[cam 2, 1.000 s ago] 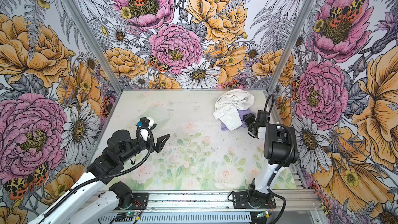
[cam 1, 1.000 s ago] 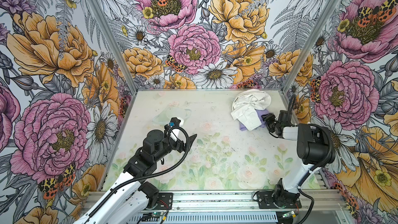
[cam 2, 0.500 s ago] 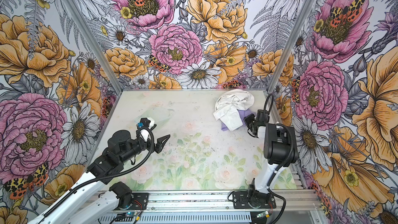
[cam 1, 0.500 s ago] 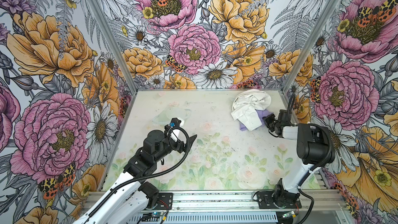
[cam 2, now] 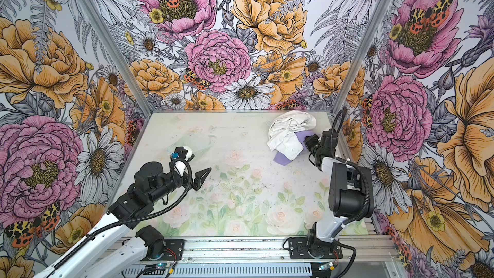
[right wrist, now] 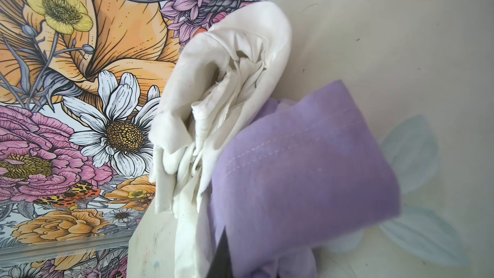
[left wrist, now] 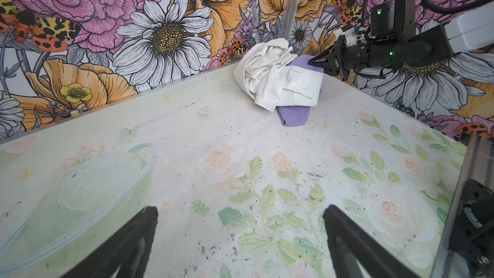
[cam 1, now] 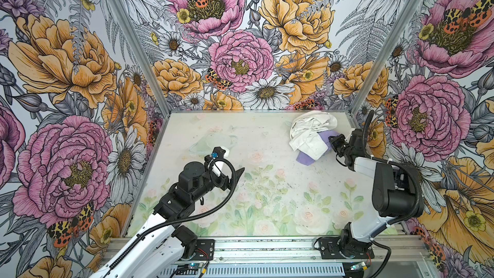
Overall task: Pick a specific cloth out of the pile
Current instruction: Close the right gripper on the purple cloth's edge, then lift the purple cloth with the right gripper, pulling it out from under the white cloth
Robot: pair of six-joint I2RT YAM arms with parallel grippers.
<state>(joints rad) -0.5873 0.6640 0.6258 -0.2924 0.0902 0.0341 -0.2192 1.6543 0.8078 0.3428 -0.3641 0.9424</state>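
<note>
Lavender cloth [cam 1: 304,158]: soft, thin and light by the look, with a stitched hem visible in the right wrist view [right wrist: 307,156]. Likely to drape and stretch rather than come out in 1 flat piece. Lies in the far right corner of the table [cam 1: 213,209], mostly buried under the pile [cam 1: 310,129]. Only 2 patches show in both top views: 1 flap toward the table's middle, 1 just beside the right gripper [cam 1: 332,139]. Best taken at that exposed hem edge, clear of the white layers.

Right gripper: jaws closed to a point on the lavender edge in the left wrist view [left wrist: 311,62]. Up close, lavender fabric draped over 1 dark finger [right wrist: 222,252], so judged pinched. Depth of the bite not visible.

Lying across the cloth: crumpled white shirt-like fabric [left wrist: 267,76], with a cuff and 1 small button [left wrist: 305,89] resting right on the lavender. Main obstacle, in all likelihood: the drag of that white piece, apt to come along or snag. Probably calls for a slow pull away from the corner.

Close behind: floral walls and a corner post [left wrist: 290,4], with little room on that side.

Further out, left gripper [left wrist: 240,211]: fingers spread wide, nothing between them. Hangs over bare table, well apart from the pile, and looks free to pin the white fabric if needed.
</note>
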